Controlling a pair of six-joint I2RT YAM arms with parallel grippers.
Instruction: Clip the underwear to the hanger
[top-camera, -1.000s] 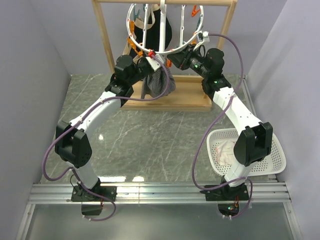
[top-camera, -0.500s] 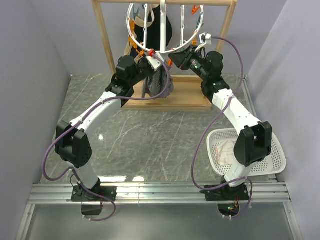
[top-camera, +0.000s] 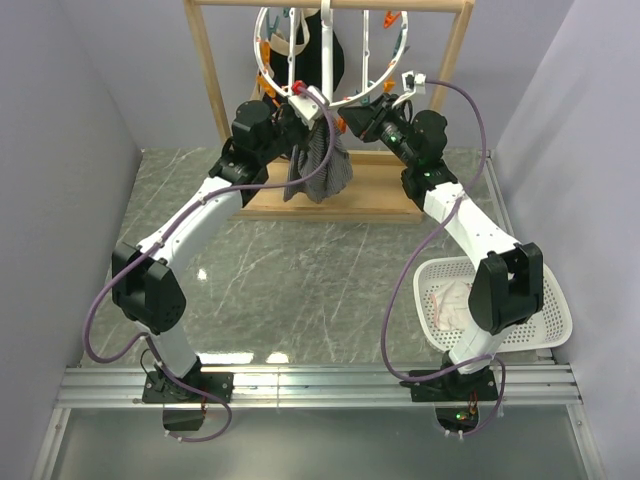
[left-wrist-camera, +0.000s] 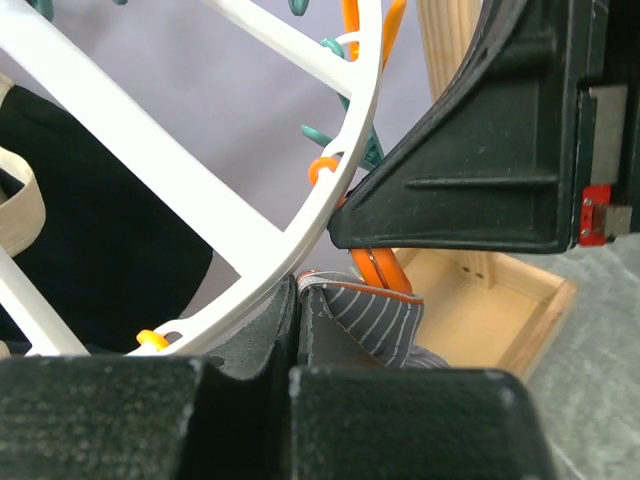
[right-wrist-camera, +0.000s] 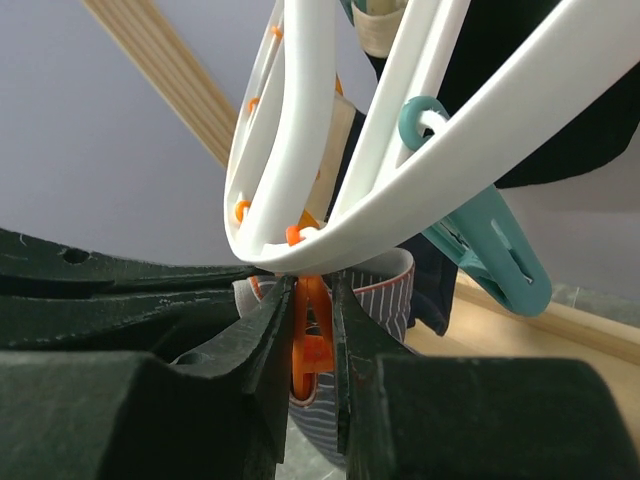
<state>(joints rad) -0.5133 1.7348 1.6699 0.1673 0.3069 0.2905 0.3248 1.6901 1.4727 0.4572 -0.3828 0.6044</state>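
Observation:
The hanger (top-camera: 372, 88) is a white ring hung from the top bar of the frame, and its rim (left-wrist-camera: 300, 245) crosses the left wrist view. The grey striped underwear (top-camera: 322, 165) dangles below the ring's front edge. My left gripper (left-wrist-camera: 296, 292) is shut on the underwear's waistband (left-wrist-camera: 380, 320), just under the rim. Opposite it, my right gripper (right-wrist-camera: 312, 292) is shut on an orange clothespin (right-wrist-camera: 312, 335) hanging from the ring (right-wrist-camera: 400, 200), with the waistband (right-wrist-camera: 385, 290) right behind that pin. In the top view the two grippers (top-camera: 303, 105) (top-camera: 352, 122) meet under the ring.
A wooden frame (top-camera: 215, 90) stands at the back on its wooden base (top-camera: 385, 190). A dark garment (top-camera: 328, 55) hangs inside the ring. A teal clothespin (right-wrist-camera: 490, 250) dangles right of my right jaws. A white basket (top-camera: 545, 305) with a pinkish-white cloth (top-camera: 452, 300) lies at the right.
Both grippers have stayed at the ring's front edge. The left one still holds the underwear's waistband by the rim, and the right one has hardly moved.

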